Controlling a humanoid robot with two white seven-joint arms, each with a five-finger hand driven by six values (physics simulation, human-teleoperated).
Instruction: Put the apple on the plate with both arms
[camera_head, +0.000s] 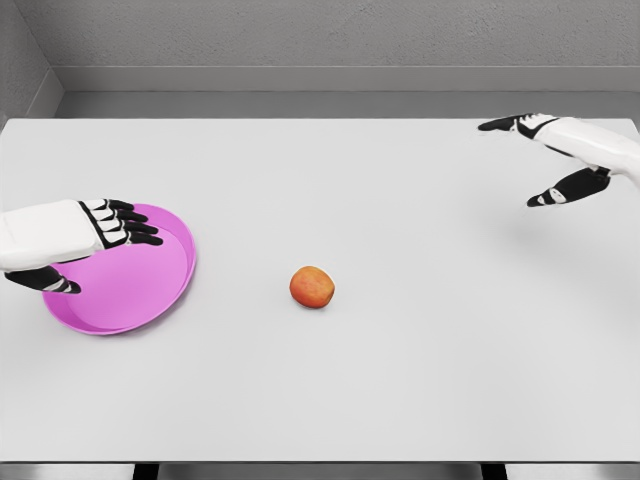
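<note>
Centrally, apple (312, 287): lay free on the table (400, 380), right of the plate (150, 290).
Left hand (95, 235): fingers extended, empty, over the plate, not touching it.
Right hand (560, 160): spread, empty, well away.

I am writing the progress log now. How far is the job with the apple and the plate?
Nothing looks done yet: the apple lies alone on the table, right of the pink plate. In hand: the left hand hovers open over the plate, and the right hand is open, far from the apple. Left: grasping the apple and placing it on the plate.
</note>
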